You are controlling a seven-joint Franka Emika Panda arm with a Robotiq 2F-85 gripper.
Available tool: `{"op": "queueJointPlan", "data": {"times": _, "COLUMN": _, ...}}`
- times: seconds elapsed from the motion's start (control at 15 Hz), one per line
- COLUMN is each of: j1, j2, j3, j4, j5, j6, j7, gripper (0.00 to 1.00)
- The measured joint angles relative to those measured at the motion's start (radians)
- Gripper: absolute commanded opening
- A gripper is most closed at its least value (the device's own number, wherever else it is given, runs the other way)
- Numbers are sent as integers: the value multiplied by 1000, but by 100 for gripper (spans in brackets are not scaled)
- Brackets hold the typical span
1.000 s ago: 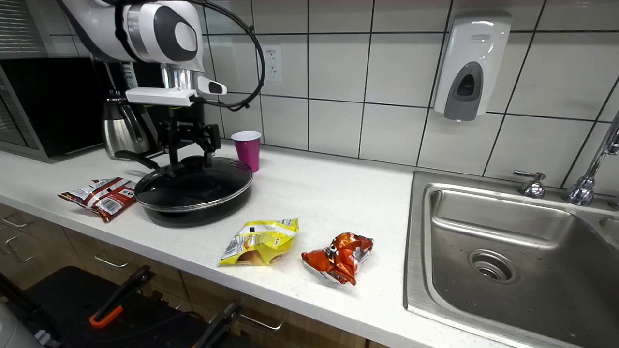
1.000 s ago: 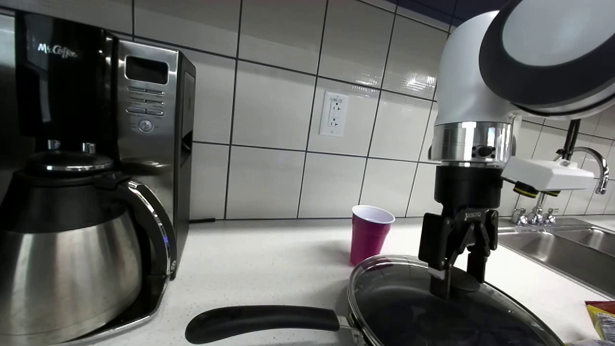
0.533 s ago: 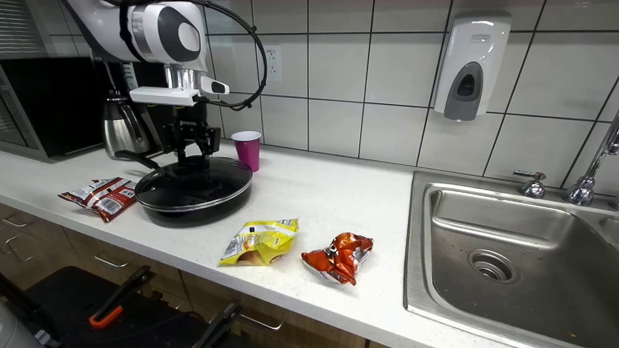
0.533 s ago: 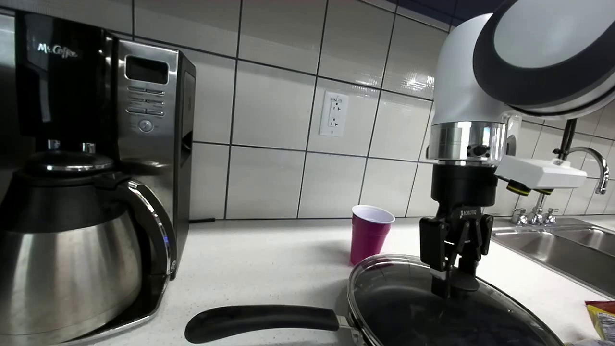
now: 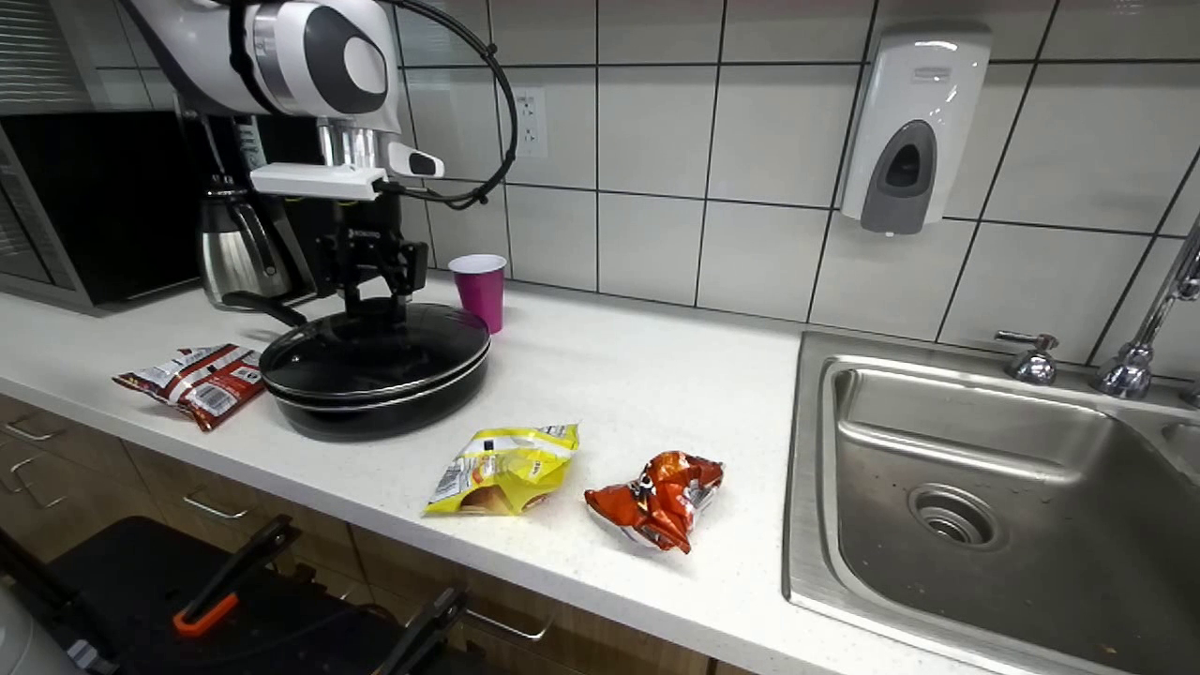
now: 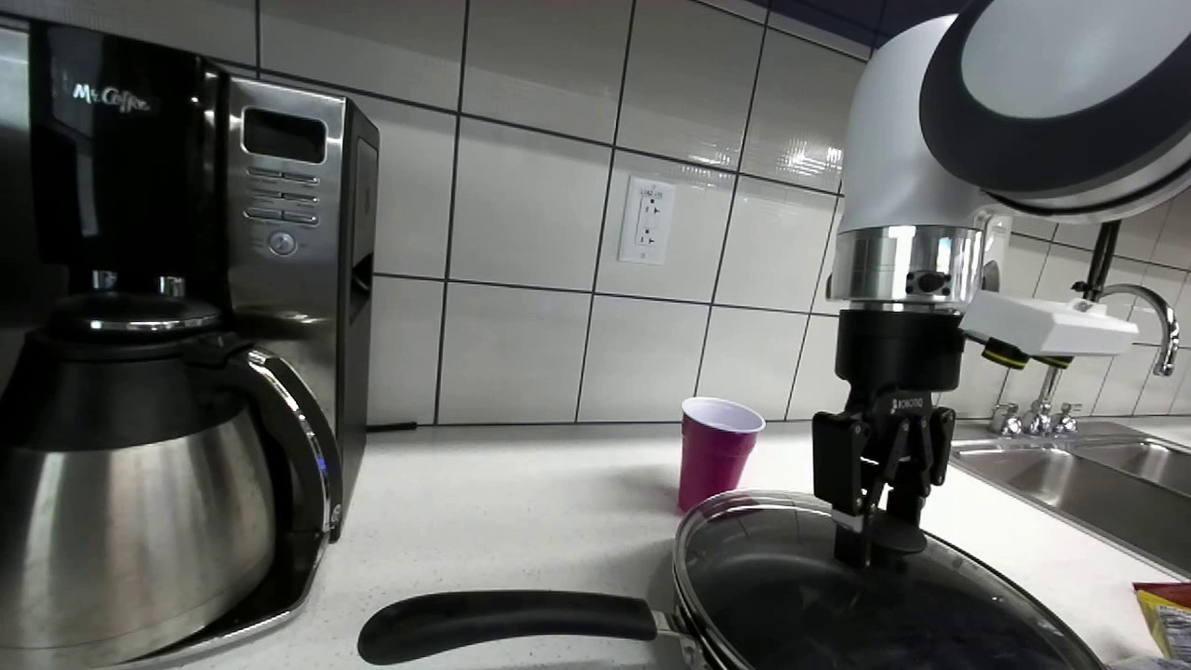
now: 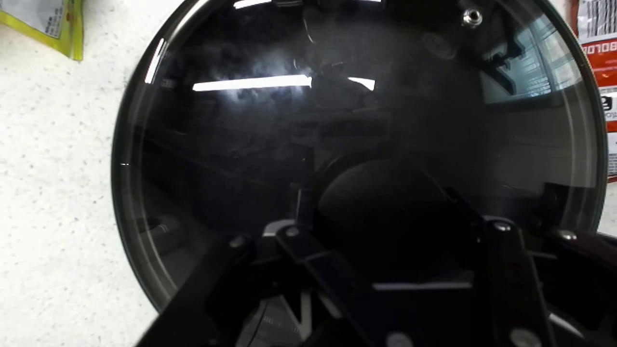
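Round metal-rimmed glass lid (image 7: pixel 337 125), held just above black frying pan (image 5: pixel 375 422), narrow gap between rims in an exterior view. Pinched by its black disc-shaped knob (image 7: pixel 383 207) in black two-fingered gripper (image 6: pixel 879 532); fingertips hard to tell from knob. Hidden under dark reflections: pan's inside. Cut off at wrist view's corner: yellow snack bag (image 7: pixel 48 21).

In an exterior view, the coffee maker (image 6: pixel 284 307) at upper left reads "Mr. Coffee", and the gripper (image 6: pixel 878 538), right of centre, "ROBOTIQ". The red bag (image 7: pixel 605 72) at the wrist view's upper right bears a barcode (image 7: pixel 597 19).
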Motion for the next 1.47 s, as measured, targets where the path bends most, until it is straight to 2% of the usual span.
{"op": "queueJointPlan", "data": {"times": 0.73, "j1": -5, "j2": -74, "j3": -4, "j4": 0, "j5": 0, "j6": 0, "j7": 3, "gripper": 39}}
{"op": "queueJointPlan", "data": {"times": 1.47, "j1": -85, "j2": -122, "j3": -68, "j4": -26, "j5": 0, "j6": -1, "j7": 1, "gripper": 39}}
